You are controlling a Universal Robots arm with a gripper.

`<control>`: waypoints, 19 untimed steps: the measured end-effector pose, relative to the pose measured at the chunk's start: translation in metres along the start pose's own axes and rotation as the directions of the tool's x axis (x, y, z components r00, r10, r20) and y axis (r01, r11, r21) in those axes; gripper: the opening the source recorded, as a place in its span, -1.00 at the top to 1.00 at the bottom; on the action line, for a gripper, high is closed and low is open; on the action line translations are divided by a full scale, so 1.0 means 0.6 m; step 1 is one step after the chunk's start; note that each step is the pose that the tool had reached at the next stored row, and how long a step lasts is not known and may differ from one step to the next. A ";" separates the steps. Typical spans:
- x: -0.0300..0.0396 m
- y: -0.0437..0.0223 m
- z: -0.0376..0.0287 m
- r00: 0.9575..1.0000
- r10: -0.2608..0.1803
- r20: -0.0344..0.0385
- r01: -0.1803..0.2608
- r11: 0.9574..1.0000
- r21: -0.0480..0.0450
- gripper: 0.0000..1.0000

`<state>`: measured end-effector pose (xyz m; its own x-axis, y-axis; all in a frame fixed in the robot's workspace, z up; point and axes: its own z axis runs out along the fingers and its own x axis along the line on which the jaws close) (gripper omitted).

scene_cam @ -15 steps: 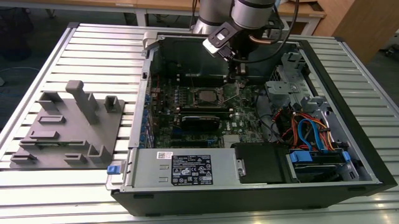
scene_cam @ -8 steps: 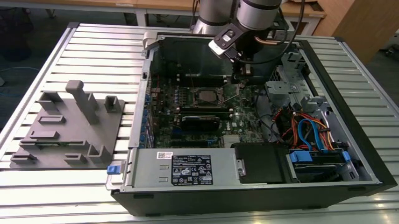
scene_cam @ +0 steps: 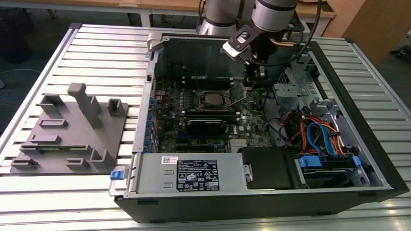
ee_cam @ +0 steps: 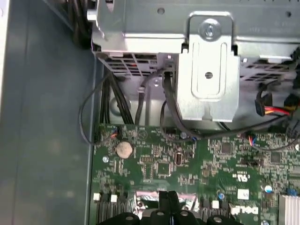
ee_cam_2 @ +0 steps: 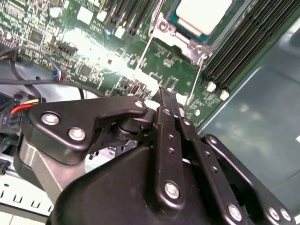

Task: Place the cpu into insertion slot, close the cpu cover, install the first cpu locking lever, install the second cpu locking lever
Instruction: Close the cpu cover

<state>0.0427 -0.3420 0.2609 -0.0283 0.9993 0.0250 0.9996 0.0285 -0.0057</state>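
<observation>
Closed tight on nothing visible: tool [ee_cam_2: 169, 101]. Ahead of tips, near: cpu [ee_cam_2: 204, 13] w/ cpu cover [ee_cam_2: 183, 41] framing it; thin lever [ee_cam_2: 198, 70] lying lengthwise from cover toward tips.

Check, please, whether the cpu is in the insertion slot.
In: in the second wrist view the cpu lies flat inside the insertion slot, within its silver metal rim.
</observation>
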 end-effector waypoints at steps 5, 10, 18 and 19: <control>0.002 0.011 0.002 1.000 -0.003 0.000 0.003 1.000 0.001 0.80; 0.005 0.023 0.006 1.000 -0.006 0.000 0.006 1.000 0.001 0.80; 0.012 0.031 0.021 1.000 -0.009 0.000 0.009 1.000 0.002 0.80; 0.013 0.031 0.024 1.000 -0.010 0.000 0.010 1.000 0.002 0.80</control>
<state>0.0611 -0.3331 0.2466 -0.0385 0.9989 0.0253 0.9992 0.0387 -0.0075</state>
